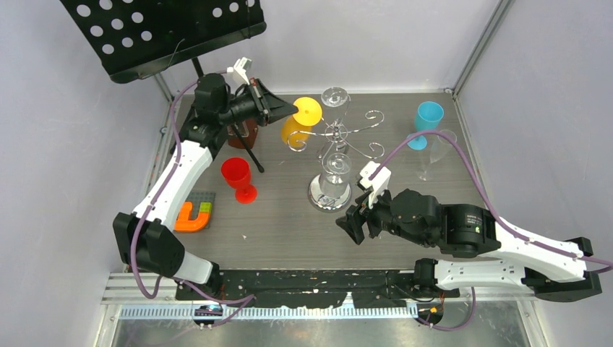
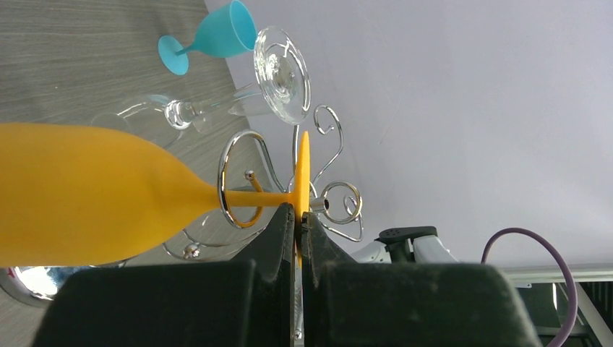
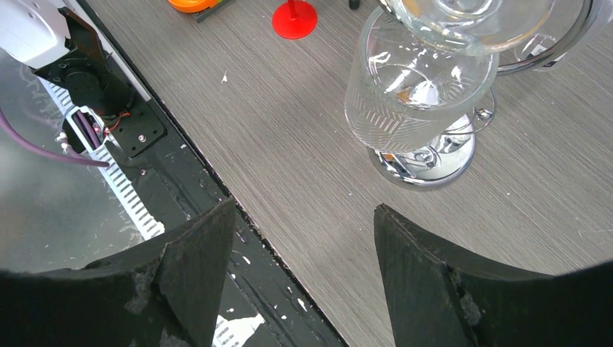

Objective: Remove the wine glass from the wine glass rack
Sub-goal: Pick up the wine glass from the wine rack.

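A yellow wine glass (image 1: 306, 111) hangs upside down at the left side of the chrome wine glass rack (image 1: 361, 123). In the left wrist view its stem (image 2: 256, 196) runs through a chrome loop of the rack (image 2: 225, 184). My left gripper (image 2: 298, 213) is shut on the thin edge of the glass's round foot (image 2: 302, 163). Two clear glasses (image 1: 335, 96) also hang on the rack; one bowl (image 3: 412, 94) hangs over the mirror base (image 3: 426, 163). My right gripper (image 3: 303, 217) is open and empty, over the table, short of the base.
A black perforated music stand (image 1: 166, 32) stands at the back left, its legs by my left arm. A red goblet (image 1: 238, 177), a blue goblet (image 1: 428, 119), a clear glass (image 1: 434, 155) and an orange U-shaped piece (image 1: 194, 215) stand on the table.
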